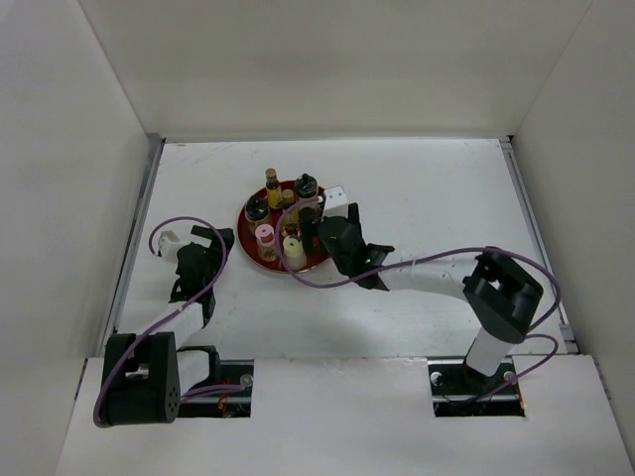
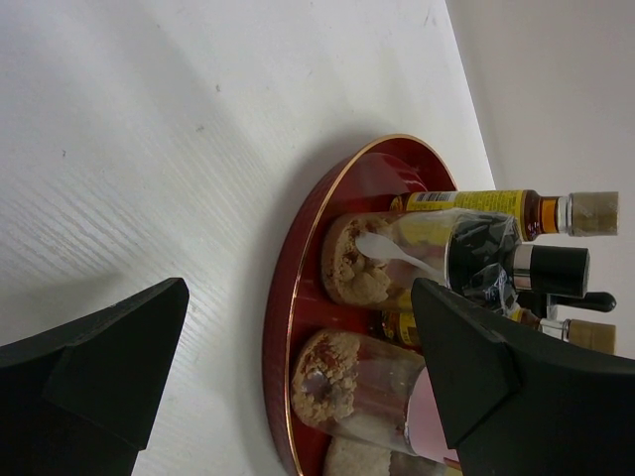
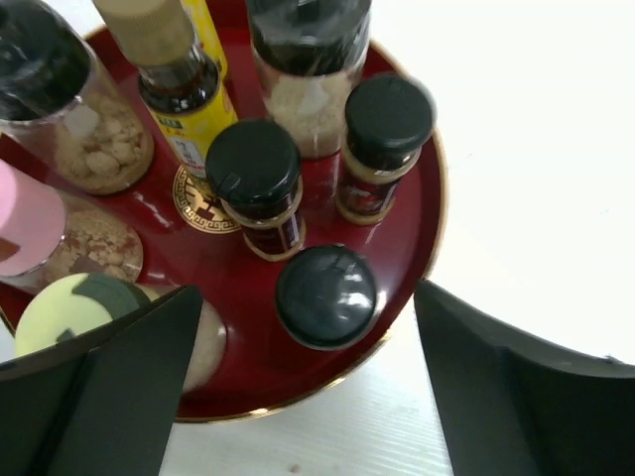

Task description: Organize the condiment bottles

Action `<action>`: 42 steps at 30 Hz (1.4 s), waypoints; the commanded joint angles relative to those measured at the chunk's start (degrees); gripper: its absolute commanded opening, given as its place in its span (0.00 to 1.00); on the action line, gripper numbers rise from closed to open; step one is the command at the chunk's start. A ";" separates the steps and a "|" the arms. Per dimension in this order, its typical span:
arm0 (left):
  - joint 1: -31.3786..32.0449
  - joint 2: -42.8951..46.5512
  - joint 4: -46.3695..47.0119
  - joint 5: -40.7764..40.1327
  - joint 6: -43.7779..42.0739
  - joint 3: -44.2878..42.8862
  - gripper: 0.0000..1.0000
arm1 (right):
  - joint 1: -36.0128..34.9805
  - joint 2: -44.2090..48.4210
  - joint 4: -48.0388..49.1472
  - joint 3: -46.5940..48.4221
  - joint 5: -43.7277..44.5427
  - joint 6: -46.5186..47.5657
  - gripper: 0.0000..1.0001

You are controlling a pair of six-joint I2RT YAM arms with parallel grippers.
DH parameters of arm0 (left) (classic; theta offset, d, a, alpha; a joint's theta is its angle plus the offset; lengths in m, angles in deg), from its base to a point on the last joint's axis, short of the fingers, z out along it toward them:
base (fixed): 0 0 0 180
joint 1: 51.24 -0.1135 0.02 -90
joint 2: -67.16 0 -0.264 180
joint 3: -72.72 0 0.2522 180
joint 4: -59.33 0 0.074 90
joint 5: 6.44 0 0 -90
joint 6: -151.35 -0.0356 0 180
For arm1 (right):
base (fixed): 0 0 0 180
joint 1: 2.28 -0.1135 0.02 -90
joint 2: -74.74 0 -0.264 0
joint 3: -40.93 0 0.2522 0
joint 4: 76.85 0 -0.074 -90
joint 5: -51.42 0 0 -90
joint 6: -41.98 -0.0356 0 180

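- the right gripper (image 3: pixel 306 307) is hanging released and empty, its jaws spread wide over the near rim of the red tray (image 3: pixel 238 382).
- directly below it, between the jaws, a black-capped bottle (image 3: pixel 325 296) is standing upright on the tray.
- just past that, a slim black-capped bottle (image 3: pixel 253 164) and a matching slim bottle (image 3: pixel 387 119) are standing side by side.
- off to the gripper's left, a pale-yellow-capped jar (image 3: pixel 74 312) and a pink-capped jar (image 3: pixel 25 218) are sitting close together.
- farthest away, a brown-capped bottle (image 3: pixel 149 30) with a yellow label is rising between a wide black-lidded jar (image 3: pixel 308 40) and another black-lidded jar (image 3: pixel 30 50).
- the left gripper (image 2: pixel 298 297) is also hanging released, empty, low over the counter (image 2: pixel 149 119) just beside the tray's outer rim.
- the condiment bottles (image 1: pixel 283 223) are looking like rigid, smooth glass: light, breakable and tippy where tall. i am judging that pinching across the cap or neck from above is suiting the crowding.
- i am counting eight caps from above: five black, one brown, one pink, one pale yellow. the left wrist view is showing a second brown cap (image 2: pixel 593 335), so probably nine.
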 commanded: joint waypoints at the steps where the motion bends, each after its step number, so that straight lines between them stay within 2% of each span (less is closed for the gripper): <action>1: 0.24 2.26 1.05 -1.32 -0.56 -0.47 1.00 | -0.26 7.12 4.32 -1.61 2.52 -0.61 1.00; 8: 0.07 3.93 -1.14 -2.29 -0.65 -0.47 1.00 | 5.09 17.31 7.31 -9.87 10.86 -1.22 1.00; 12: -0.46 3.58 -2.38 -1.50 -0.74 -1.17 1.00 | 9.40 21.36 7.83 -16.11 12.19 -6.31 1.00; 19: 0.15 2.62 -2.12 -2.03 -1.44 -1.61 1.00 | 16.26 18.12 9.42 -21.40 5.62 -15.11 1.00; 27: -0.28 2.00 -1.50 -2.38 -1.79 -1.61 1.00 | 17.49 19.61 10.30 -22.71 3.76 -15.29 1.00; 32: -0.55 1.30 -0.89 -1.85 -1.53 -1.44 1.00 | 19.86 21.36 12.57 -24.91 -0.80 -17.13 0.99; 33: -0.55 1.03 -0.80 -1.76 -1.53 -1.52 1.00 | 20.22 21.54 13.54 -25.43 -1.95 -17.57 0.90; 38: -0.55 0.59 -0.62 -1.06 -1.27 -1.61 1.00 | 21.62 21.72 14.60 -26.14 -4.16 -18.45 0.32; 39: -0.55 0.68 -0.62 -1.06 -1.27 -1.61 1.00 | 21.63 21.89 14.52 -26.23 -3.98 -18.54 0.24; 40: -0.55 0.68 -0.53 -1.15 -1.35 -1.53 1.00 | 21.80 21.89 14.43 -26.23 -4.07 -18.63 0.21; 42: -0.63 0.59 -0.45 -1.32 -1.44 -1.52 1.00 | 21.89 21.55 14.34 -25.88 -4.68 -18.37 0.20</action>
